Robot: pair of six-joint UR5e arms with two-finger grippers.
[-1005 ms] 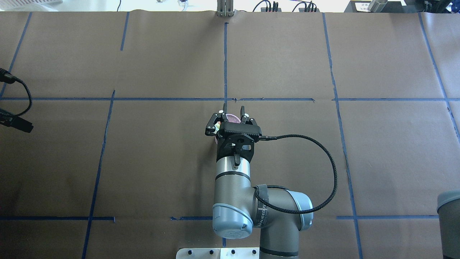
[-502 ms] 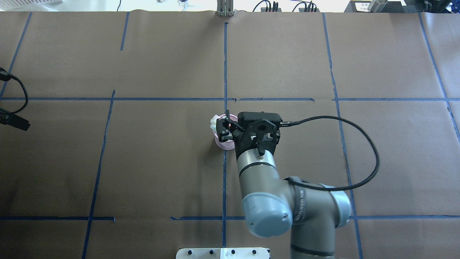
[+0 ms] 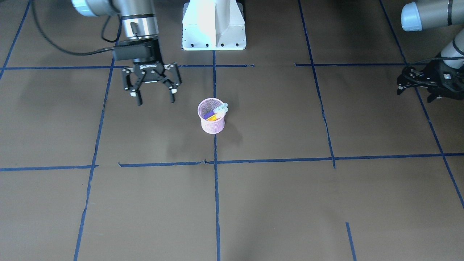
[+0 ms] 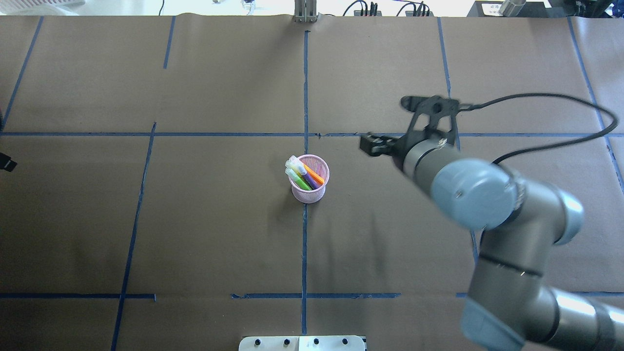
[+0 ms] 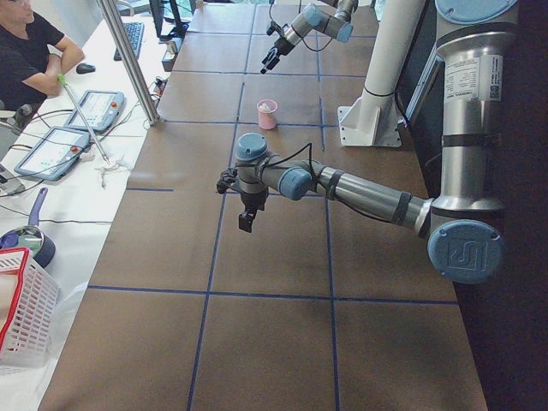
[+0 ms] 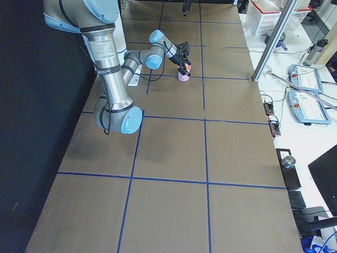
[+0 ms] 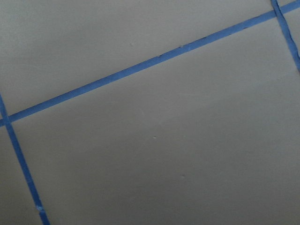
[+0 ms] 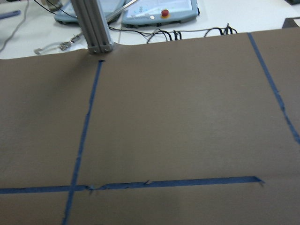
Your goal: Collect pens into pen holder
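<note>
I'm looking over the brown-papered table [image 4: 195,229], and the job looks done, or very nearly. The right arm [image 4: 473,192] reaches out over the middle of the table. The left arm [image 5: 342,184] is moving further off towards its own end.

The right gripper [image 3: 156,101] hangs above the paper with its fingers spread wide and nothing between them. It sits off to the side of the cup, clear of it. The left gripper [image 5: 246,223] is well away from everything. Its fingers are parted wide, and I see nothing in them.

The pink mesh pen holder [image 4: 307,195] stands upright on the centre tape line. The pens [image 4: 306,176] are inside it: purple, orange, green and yellow bodies leaning together against one side, with their pale caps poking over the rim.

I can find no pen outside the cup in any view. As I judge it, the only thing left is to take the arms home.
</note>
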